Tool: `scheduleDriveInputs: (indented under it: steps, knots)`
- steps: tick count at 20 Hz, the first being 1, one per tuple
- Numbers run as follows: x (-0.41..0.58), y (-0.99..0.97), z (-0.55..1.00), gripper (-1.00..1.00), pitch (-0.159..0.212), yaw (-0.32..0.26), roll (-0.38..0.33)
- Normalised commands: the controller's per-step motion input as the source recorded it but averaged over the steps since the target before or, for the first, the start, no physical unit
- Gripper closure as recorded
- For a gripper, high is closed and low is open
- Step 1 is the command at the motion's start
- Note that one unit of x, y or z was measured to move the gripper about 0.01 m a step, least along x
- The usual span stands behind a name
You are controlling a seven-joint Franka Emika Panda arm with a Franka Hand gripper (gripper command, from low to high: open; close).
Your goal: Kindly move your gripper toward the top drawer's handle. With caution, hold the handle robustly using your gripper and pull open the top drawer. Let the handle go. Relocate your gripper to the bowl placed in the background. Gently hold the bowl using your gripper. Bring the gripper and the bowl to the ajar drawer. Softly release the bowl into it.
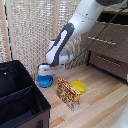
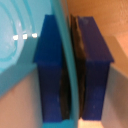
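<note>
The blue bowl (image 1: pixel 45 81) sits on the wooden floor by the wicker screen, at the exterior view's left. My gripper (image 1: pixel 46 75) is down on it. In the wrist view the two blue fingers (image 2: pixel 50 70) close in from both sides on the thin rim of the bowl (image 2: pixel 20 40), so my gripper (image 2: pixel 71 75) is just closing on the bowl. The dresser stands at the exterior view's right, with the top drawer (image 1: pixel 112 35) and its silver handle (image 1: pixel 102 41) above the lower drawer (image 1: pixel 112 65). I cannot tell how far the top drawer stands out.
A yellow bowl (image 1: pixel 78 87) and a red-and-yellow patterned box (image 1: pixel 68 94) lie on the floor between the blue bowl and the dresser. A large black case (image 1: pixel 20 95) fills the exterior view's lower left. The wicker screen (image 1: pixel 30 30) stands behind.
</note>
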Motion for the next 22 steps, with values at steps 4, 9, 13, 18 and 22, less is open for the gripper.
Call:
scheduleDriveInputs:
  steps: [4,9,13,18,22]
  knots:
    - [0.000,0.06,0.82,1.00,0.129,-0.061,-0.042]
    - [0.000,0.11,0.96,1.00,0.087,-0.057,-0.058]
    - [0.001,0.17,1.00,1.00,0.024,-0.072,-0.069]
    - [0.012,0.20,1.00,1.00,0.016,-0.101,-0.062]
    - [0.036,0.21,1.00,1.00,0.018,-0.144,-0.059]
